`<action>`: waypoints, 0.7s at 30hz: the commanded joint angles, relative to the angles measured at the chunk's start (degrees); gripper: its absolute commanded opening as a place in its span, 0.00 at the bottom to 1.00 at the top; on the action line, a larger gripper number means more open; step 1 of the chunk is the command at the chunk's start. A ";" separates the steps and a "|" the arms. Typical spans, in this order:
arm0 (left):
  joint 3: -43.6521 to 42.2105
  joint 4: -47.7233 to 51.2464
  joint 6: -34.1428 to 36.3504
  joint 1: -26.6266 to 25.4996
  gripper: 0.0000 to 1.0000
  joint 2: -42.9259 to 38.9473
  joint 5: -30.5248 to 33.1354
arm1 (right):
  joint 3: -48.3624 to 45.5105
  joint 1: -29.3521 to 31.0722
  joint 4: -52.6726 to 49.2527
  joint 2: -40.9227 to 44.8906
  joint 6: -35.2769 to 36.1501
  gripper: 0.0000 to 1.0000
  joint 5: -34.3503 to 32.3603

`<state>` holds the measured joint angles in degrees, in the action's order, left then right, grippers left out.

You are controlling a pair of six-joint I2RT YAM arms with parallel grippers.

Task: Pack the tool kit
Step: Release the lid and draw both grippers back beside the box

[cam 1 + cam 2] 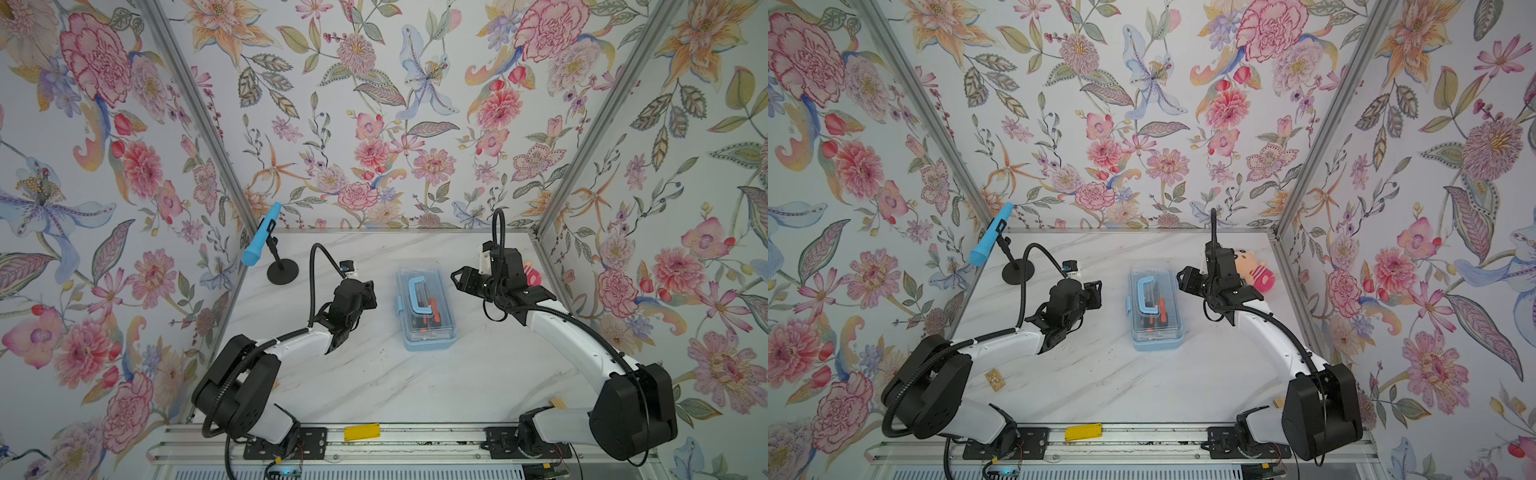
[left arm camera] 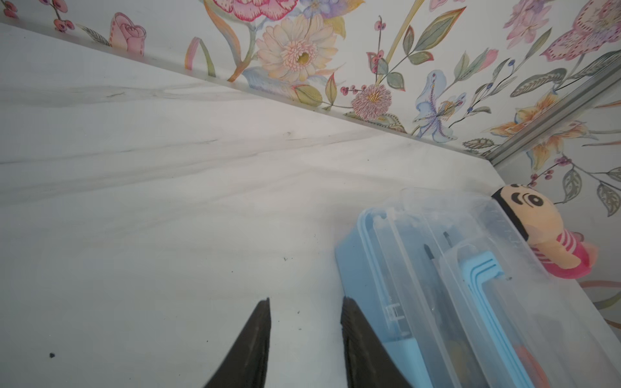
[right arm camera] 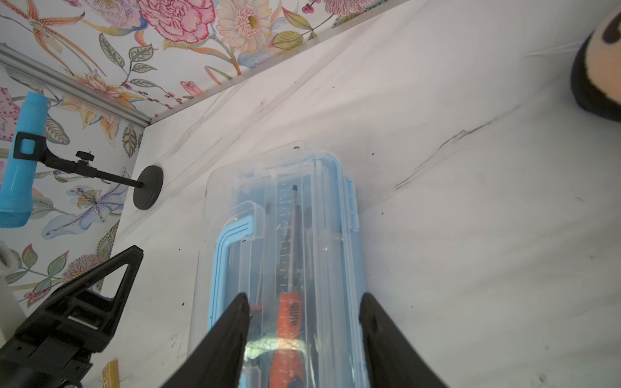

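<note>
My left arm: the shoulder is at the front rail and the elbow is folded out to the left. The white forearm reaches in toward the middle, and the wrist is turned so the tool faces the box's left side.
My left tool [image 2: 305, 304]: the jaws are partly open with nothing between them. In both top views it sits left of the box with a gap. In the wrist view one finger overlaps the box's edge, and I cannot tell whether it touches.
My right arm: the shoulder is at the front rail and the elbow is bulged out to the right. The forearm sweeps back and inward, and the wrist is bent so the tool points left.
My right tool [image 3: 304, 299]: the jaws are well apart and hold nothing. It is just off the box's far right corner. In the wrist view the fingers frame the box's width.
Box [image 1: 428, 338]: light blue, lying flat mid-surface [image 1: 374, 382] between my two tools, with its long side running front to back.
Lid [image 3: 302, 208]: clear, down over the box.
Handle [image 3: 223, 255]: blue, lying flat on the lid toward the left side.
Screwdriver [image 3: 289, 336]: orange and black, inside the box under the lid.
Mic [image 1: 262, 237]: in the back left corner, tilted on a black stand.
Doll [image 1: 1252, 268]: at the back right, behind my right wrist.
</note>
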<state>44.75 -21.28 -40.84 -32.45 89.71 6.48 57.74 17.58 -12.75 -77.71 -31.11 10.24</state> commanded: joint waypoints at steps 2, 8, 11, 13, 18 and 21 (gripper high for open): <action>5.79 13.12 2.20 0.10 0.36 9.72 -10.70 | -2.01 -1.54 -2.79 -3.37 -0.05 0.53 -0.41; 10.97 15.35 1.73 -1.05 0.36 16.55 -14.65 | -1.58 -1.68 -4.11 -8.35 1.19 0.52 -3.27; 12.26 15.39 1.99 -1.40 0.36 17.67 -15.55 | -1.31 -1.70 -4.39 -11.54 1.78 0.52 -3.52; 12.85 15.17 1.82 -1.71 0.36 18.12 -16.13 | -1.46 -1.65 -3.99 -13.41 1.68 0.51 -3.25; 13.78 14.60 1.21 -2.67 0.36 18.07 -17.22 | -2.38 -0.67 -1.97 -15.19 0.97 0.51 -2.31; 14.71 14.81 0.96 -3.53 0.36 18.22 -17.95 | -2.24 0.44 -1.73 -15.37 0.74 0.51 -2.15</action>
<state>57.34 -7.49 -39.90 -34.85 106.91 -9.15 55.79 16.82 -15.29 -93.12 -30.26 8.14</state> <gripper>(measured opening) 0.358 0.511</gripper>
